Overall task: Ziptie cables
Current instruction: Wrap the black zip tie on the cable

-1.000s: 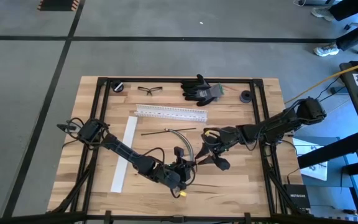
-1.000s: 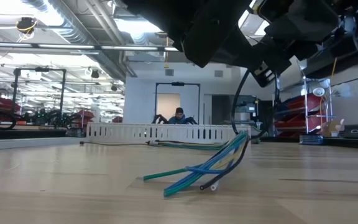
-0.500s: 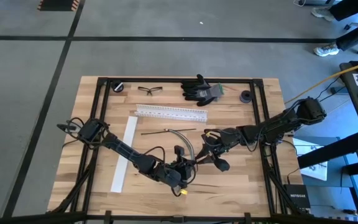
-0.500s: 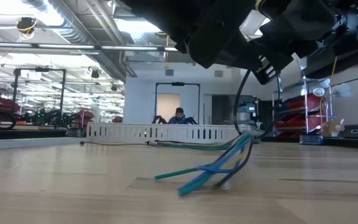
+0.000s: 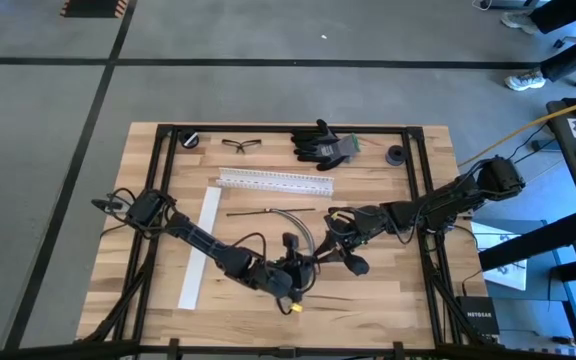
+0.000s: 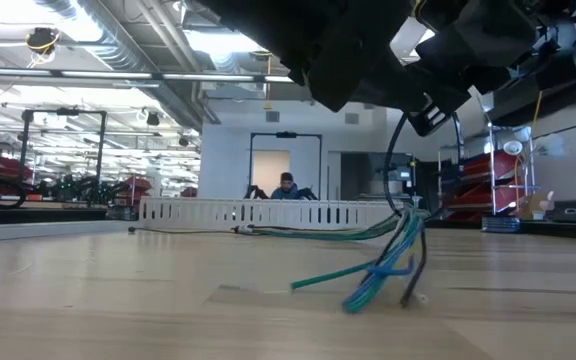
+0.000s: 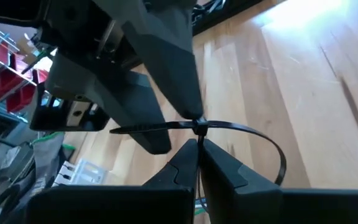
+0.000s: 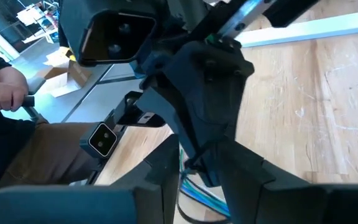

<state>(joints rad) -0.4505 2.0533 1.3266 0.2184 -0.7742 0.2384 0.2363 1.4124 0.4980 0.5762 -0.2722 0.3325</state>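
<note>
The cables (image 5: 298,215) are a curved bundle of dark, blue and green wires near the table's middle. In the low view the cables (image 6: 393,260) hang from above, their free ends (image 6: 368,298) resting on the wood. A black ziptie (image 7: 199,127) makes a loop (image 7: 277,155) in the left wrist view. My left gripper (image 5: 296,270) is shut on that ziptie. My right gripper (image 5: 326,250), close beside it, is part open. The two grippers hide much of the bundle from above. My left gripper pinches the ziptie between its two fingertips (image 7: 188,155) just below the ziptie's head (image 7: 199,126). The strap's tail (image 7: 129,129) sticks out to one side and the loop curves off to the other, clear of the table. My right gripper has its two fingers apart by the ziptie's head, not gripping the cables. The left gripper's body hides most of that place. Below the grippers the bundle hangs steeply and its free ends touch the table.
A white slotted rail (image 5: 275,181) and a flat white strip (image 5: 200,248) lie left of the work spot. Black gloves (image 5: 320,143) and safety glasses (image 5: 240,145) lie at the far edge. A person's hand (image 8: 5,93) shows beyond the table.
The bundle's free ends have slid along the table toward its right edge, and the hanging part now stands steeper than a second ago. My left gripper has crept slightly toward my right gripper. The left stays shut; the right has narrowed but is still part open.
</note>
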